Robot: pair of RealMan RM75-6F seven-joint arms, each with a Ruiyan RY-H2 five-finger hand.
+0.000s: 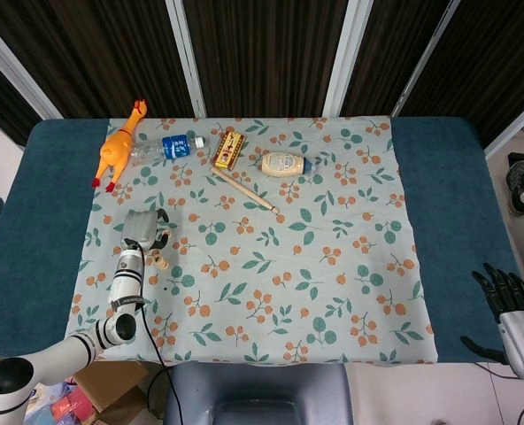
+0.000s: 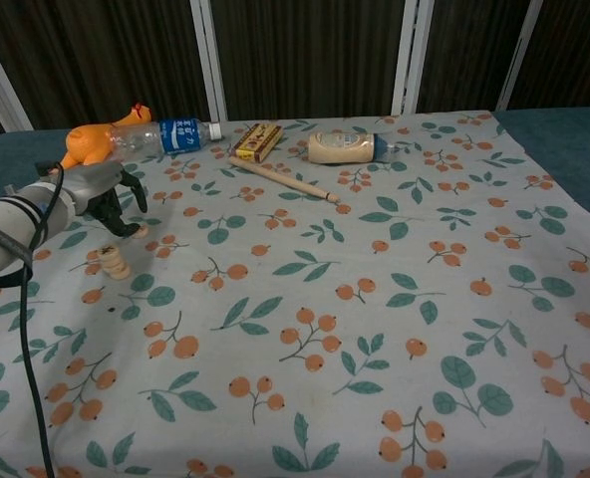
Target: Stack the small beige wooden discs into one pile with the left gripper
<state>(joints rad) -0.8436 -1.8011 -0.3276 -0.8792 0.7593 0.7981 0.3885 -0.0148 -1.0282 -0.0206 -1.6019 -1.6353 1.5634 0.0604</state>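
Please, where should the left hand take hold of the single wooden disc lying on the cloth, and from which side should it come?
Probably by its thin rim, pinched from the left. The loose disc lies flat on the cloth, so only the edge offers a grip. The left hand is low beside it, on its left, and the pile stands apart, nearer the robot, so an approach from the left should not knock it.
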